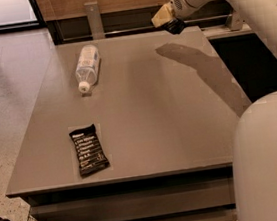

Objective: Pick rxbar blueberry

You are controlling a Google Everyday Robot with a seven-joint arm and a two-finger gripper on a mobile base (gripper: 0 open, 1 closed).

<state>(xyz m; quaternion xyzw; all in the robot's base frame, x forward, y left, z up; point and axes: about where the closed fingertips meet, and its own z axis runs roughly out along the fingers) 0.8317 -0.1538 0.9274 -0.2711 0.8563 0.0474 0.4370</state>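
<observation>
My gripper [169, 22] is at the far right of the grey table [148, 111], raised above its back edge. A small dark piece, the rxbar blueberry [175, 26], sits pinched at the tan fingertips [162, 15] and hangs clear of the tabletop. The white arm comes in from the right. Its shadow falls on the table below.
A longer black bar wrapper with white text lines [89, 150] lies near the front left of the table. A clear plastic bottle [87, 67] lies on its side at the back left. The robot's white body [271, 161] fills the lower right. A wooden wall runs behind the table.
</observation>
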